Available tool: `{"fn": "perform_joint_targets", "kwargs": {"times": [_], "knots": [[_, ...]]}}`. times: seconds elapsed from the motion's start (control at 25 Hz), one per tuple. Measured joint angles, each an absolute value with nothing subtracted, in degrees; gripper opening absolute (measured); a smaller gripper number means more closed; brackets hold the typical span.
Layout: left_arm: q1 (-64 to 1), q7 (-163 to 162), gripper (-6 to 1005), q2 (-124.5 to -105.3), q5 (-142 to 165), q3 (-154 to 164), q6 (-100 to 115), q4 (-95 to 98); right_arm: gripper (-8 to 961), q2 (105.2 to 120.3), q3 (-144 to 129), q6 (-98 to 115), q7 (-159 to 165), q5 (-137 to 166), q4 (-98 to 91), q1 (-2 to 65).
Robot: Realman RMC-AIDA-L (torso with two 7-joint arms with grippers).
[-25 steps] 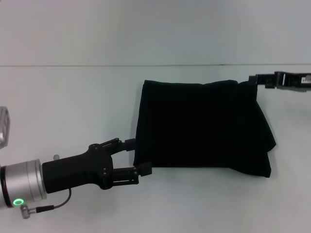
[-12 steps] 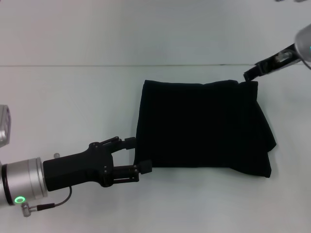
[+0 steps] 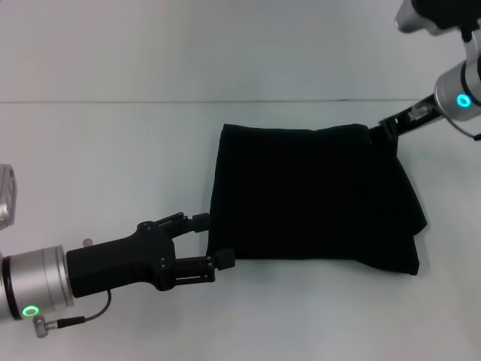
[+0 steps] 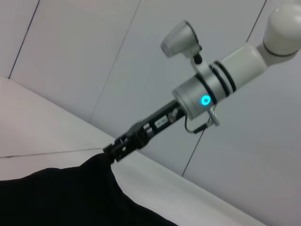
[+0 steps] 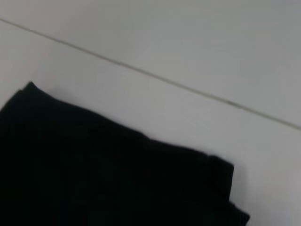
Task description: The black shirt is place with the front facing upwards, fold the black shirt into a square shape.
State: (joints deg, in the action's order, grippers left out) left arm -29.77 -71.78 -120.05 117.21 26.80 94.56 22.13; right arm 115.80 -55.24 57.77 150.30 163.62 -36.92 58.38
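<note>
The black shirt (image 3: 308, 195) lies folded into a rough rectangle on the white table (image 3: 105, 158), with no print showing. My left gripper (image 3: 214, 241) is open at the shirt's near left corner, one finger at the left edge and one just below the near edge. My right gripper (image 3: 385, 125) touches the shirt's far right corner, its arm slanting up to the right. The left wrist view shows the right gripper (image 4: 114, 149) at the edge of the shirt (image 4: 56, 197). The right wrist view shows only the shirt (image 5: 94, 174) on the table.
A seam in the table runs behind the shirt. The right arm's wrist with a lit blue ring (image 3: 460, 100) hangs over the far right. A grey part (image 3: 6, 195) shows at the left edge.
The right arm has swung from lying level to slanting steeply upward, its wrist rising, while its tip stays at the shirt's far right corner. The left gripper and the shirt have not moved.
</note>
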Motion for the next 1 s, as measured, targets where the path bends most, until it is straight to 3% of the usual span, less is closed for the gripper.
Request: {"fn": "perform_joint_targets", "kwargs": {"times": [0.88,1.0], "knots": [[-29.97,-72.36,948,-120.14,117.17,26.97,94.10,21.97,688,114.07,-49.79,50.68,149.71,160.98,-36.18,53.34],[-29.99,-74.25,948,-119.97,116.88,26.71,94.06,22.00,688,113.01,-44.56,54.14,144.03,152.74,-38.72,50.44]]}}
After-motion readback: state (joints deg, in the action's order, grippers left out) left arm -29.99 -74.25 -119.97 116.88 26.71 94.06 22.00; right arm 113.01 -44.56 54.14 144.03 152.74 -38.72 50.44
